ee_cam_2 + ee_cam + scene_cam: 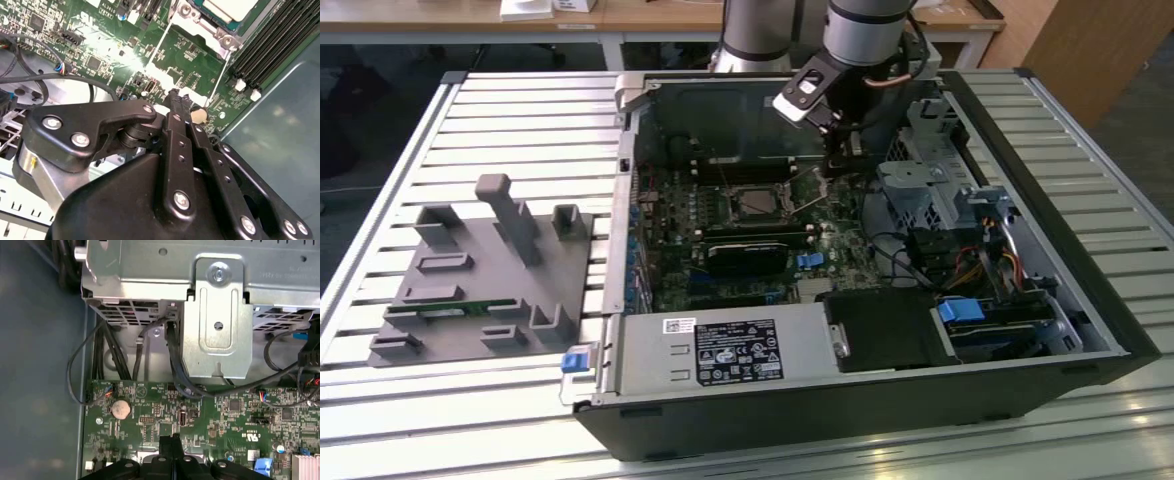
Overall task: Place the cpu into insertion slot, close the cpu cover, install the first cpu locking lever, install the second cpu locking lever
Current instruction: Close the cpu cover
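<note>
Exterior view: your gripper (833, 170) is low inside the PC case (707, 120), just beside the slot (724, 205), on the view's right. The cpu (758, 204) lies in the slot. Second wrist view: fingers (172, 127) pinched tight together, tips near a thin wire lever (220, 75); cover (200, 22) stands open. First wrist view: fingers closed over the green board (150, 430).

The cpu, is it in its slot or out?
In. In the second wrist view the pale cpu sits flat inside the insertion slot, silvery rim around it.
</note>
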`<state>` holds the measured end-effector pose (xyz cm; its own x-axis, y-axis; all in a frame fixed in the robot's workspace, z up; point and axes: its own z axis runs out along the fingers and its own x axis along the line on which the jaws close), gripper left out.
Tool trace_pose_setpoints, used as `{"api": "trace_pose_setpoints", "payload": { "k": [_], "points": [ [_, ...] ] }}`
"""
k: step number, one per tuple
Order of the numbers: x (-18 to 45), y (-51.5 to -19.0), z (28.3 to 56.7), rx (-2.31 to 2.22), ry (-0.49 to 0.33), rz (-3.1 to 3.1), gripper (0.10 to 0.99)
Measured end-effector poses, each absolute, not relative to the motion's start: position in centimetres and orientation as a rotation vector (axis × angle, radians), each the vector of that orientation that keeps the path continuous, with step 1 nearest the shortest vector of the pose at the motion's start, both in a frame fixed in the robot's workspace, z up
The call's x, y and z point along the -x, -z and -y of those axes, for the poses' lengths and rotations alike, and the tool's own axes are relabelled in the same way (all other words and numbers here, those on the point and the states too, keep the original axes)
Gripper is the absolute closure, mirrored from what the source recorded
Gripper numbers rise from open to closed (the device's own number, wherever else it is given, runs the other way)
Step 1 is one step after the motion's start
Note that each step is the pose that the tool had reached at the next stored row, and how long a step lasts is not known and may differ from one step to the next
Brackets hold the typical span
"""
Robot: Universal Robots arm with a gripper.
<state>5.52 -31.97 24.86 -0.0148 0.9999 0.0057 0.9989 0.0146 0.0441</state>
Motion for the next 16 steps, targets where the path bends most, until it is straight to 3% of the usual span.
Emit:
{"api": "trace_pose_setpoints", "payload": {
  "k": [16],
  "points": [
    [-6.8, -24.3, 31.8, -2.235, -0.051, -2.171, 0.965]
  ]
}}
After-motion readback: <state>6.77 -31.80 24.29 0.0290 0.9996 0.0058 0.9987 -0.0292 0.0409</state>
